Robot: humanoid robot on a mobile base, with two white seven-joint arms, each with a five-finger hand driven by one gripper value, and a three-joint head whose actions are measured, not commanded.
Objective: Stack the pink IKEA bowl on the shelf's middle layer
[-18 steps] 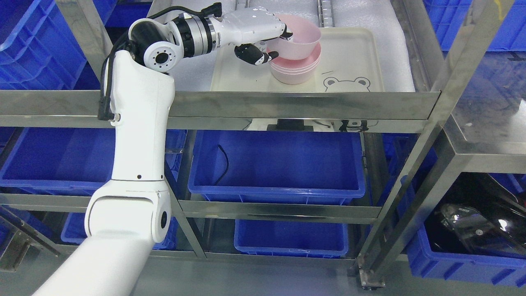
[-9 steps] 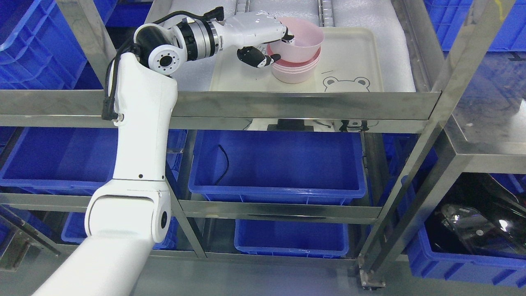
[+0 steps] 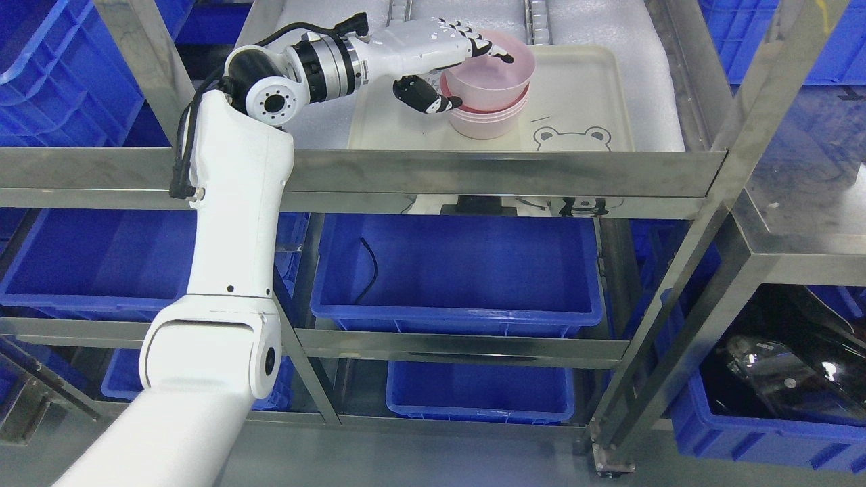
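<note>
Fingers stretched out long over the bowl's mouth, thumb tucked down against the outer wall on the near-left side: that is how the left hand sits, loosened and straightened, with no real pinch on the rim that I can make out. Whether a fingertip brushes the far lip is too fine to call from up here.

And the pink bowl itself? It sits nested in the stack of pink bowls, rim a touch above the ones beneath, visibly tilted and not fully seated. So by my read the stacking is not quite done, though the bowl is on the pile and the hand is letting go.

Moving outward, that stack stands on the cream tray, left of the little bear face drawing printed near its front edge. The tray lies on white foam padding on the steel shelf, the level the arm reaches into.

What remains, I'd judge, is to seat the bowl, then the exit: lift the fingers clear of the bowl's mouth without hooking the rim, slide the thumb away, and draw the arm back out over the front rail. Below, blue bins sit on the lower levels. No right arm in view.
</note>
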